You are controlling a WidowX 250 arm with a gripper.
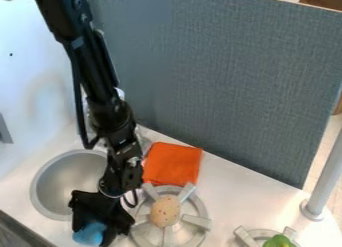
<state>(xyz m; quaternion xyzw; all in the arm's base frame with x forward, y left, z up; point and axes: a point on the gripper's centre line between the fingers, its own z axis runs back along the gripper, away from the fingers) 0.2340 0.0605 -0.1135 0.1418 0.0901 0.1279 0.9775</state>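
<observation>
My fingers (119, 224): apparently closed on blue object (89, 234) | object: low between them, at the view's bottom edge, beside metal sink (41, 193), left of the burner (197, 221) bearing a speckled tan item (165, 211) | long axis: mostly hidden, cannot tell.

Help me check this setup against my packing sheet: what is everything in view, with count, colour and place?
blue object: one, light blue, at the pincer, partly hidden
sink: one, silver, left
orange cloth: one, orange, behind the nearer-centre burner
burners: two, grey, bottom centre and bottom right
speckled item: one, tan, on the centre burner
green item: one, green, on the right burner, cut off below
counter: one, white, beneath these
panel: one, blue-grey, behind the counter
pole: one, grey, right edge
arm: one, black, from upper left
pincer: one, black, lower left
</observation>
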